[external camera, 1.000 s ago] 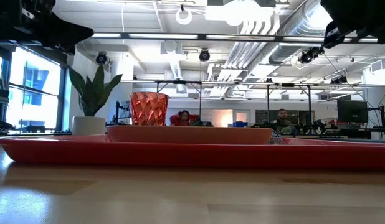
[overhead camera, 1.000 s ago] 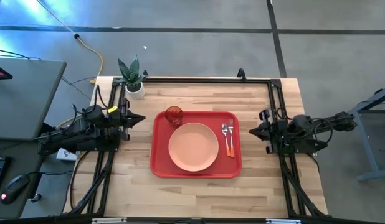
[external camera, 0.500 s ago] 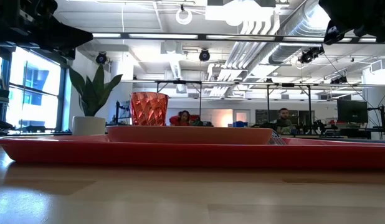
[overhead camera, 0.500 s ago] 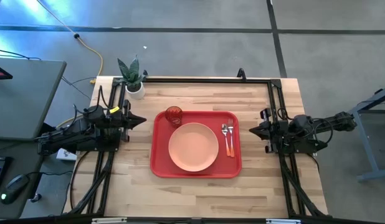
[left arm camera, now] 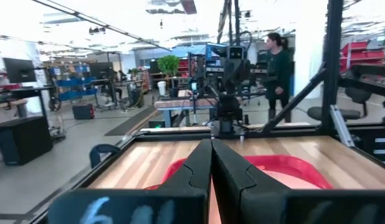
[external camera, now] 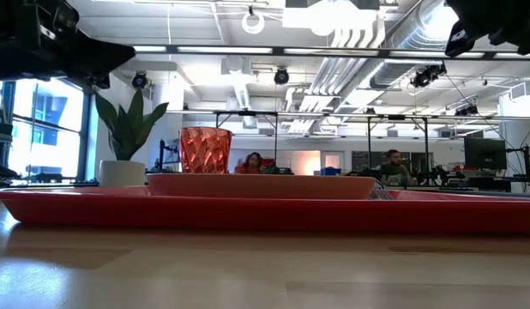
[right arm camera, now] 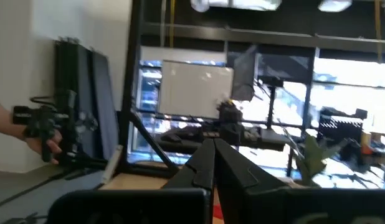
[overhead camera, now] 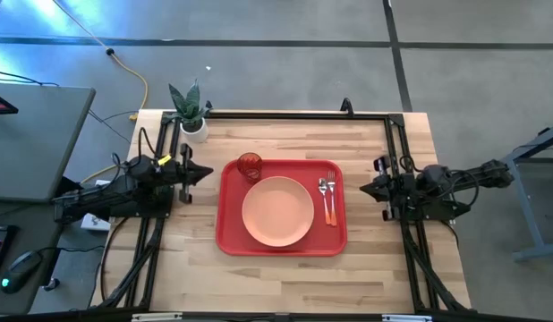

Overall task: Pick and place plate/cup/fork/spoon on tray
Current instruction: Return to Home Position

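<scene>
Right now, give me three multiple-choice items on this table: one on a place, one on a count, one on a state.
1. Where is the cup on the tray?
A. far corner on the left arm's side
B. on the plate
C. beside the fork

2. How many orange-handled utensils lie beside the plate?
A. one
B. two
C. four

3. What is the left gripper doing?
A. holding the cup
B. shut, holding nothing, off the tray
C. pressing on the plate

Answers: 1 A, the high view shows it in that corner. 2 B, fork and spoon. 3 B, fingers together in the left wrist view.
</scene>
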